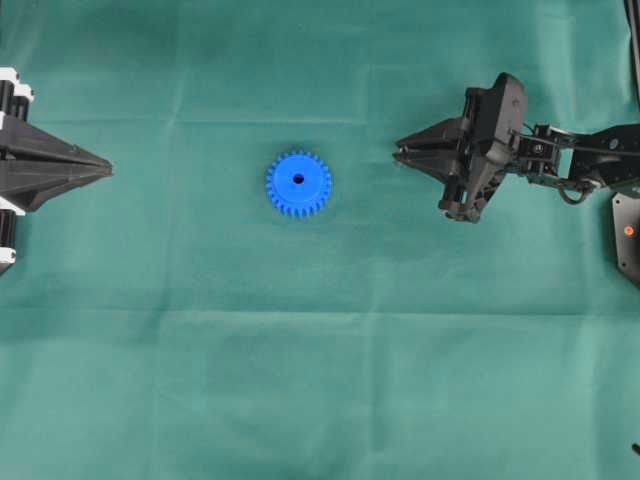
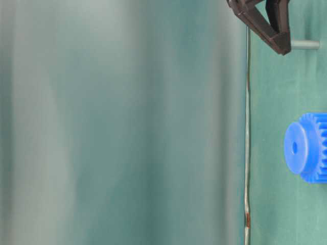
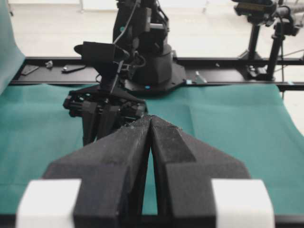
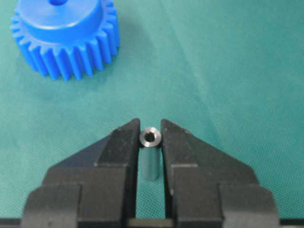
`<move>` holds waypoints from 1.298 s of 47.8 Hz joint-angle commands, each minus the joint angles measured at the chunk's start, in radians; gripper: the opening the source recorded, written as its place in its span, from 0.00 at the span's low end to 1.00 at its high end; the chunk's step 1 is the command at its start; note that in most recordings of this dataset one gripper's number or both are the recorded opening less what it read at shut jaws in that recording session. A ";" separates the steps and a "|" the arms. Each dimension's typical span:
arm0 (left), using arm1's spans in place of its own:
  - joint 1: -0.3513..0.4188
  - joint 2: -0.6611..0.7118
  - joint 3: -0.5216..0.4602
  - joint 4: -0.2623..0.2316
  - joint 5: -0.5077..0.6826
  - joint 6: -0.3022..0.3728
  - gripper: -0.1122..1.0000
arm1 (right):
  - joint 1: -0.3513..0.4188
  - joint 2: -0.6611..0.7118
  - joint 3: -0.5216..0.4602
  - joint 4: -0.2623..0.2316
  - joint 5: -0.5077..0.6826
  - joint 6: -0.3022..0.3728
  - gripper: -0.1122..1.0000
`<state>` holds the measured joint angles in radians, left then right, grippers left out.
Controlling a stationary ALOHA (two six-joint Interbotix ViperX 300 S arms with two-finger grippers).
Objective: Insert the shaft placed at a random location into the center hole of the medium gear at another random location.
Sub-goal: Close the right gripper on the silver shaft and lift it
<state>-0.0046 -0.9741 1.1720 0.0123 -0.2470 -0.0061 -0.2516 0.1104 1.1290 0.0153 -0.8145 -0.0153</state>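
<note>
Between right end effector [image 4: 150, 129] fingers — shaft [image 4: 150, 156]

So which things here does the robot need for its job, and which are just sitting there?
For the job:
- gear, blue, flat on the cloth
- its hole
- shaft, between the right gripper's fingers

Not in use:
- left gripper, shut, away from the gear
- green cloth
- black rail and camera stands behind

Overhead, the shaft is hidden (medium gear [image 4: 64, 38] is in full view).
</note>
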 commanded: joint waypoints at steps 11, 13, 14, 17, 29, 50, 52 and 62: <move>0.005 0.006 -0.021 0.002 -0.002 -0.002 0.10 | -0.003 -0.011 -0.009 -0.009 -0.015 -0.015 0.22; 0.005 0.006 -0.021 0.002 0.000 -0.002 0.10 | -0.003 -0.011 -0.009 -0.009 -0.015 -0.015 0.22; 0.005 0.006 -0.021 0.002 0.000 -0.002 0.10 | -0.003 -0.011 -0.009 -0.008 -0.015 -0.015 0.22; 0.005 0.006 -0.021 0.002 0.003 -0.002 0.10 | -0.003 -0.014 -0.012 -0.006 -0.012 -0.015 0.22; 0.005 0.005 -0.021 0.002 0.005 -0.002 0.10 | -0.003 -0.146 -0.018 -0.005 0.069 -0.015 0.22; 0.005 0.000 -0.023 0.002 0.006 -0.002 0.10 | -0.003 -0.390 -0.066 -0.005 0.371 -0.014 0.22; 0.005 0.000 -0.023 0.002 0.006 -0.002 0.10 | -0.003 -0.396 -0.064 -0.005 0.374 -0.014 0.22; 0.005 0.002 -0.023 0.002 0.008 -0.002 0.10 | -0.003 -0.393 -0.066 -0.003 0.377 -0.012 0.22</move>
<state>-0.0015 -0.9771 1.1720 0.0123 -0.2362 -0.0061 -0.2516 -0.2715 1.0861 0.0107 -0.4403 -0.0153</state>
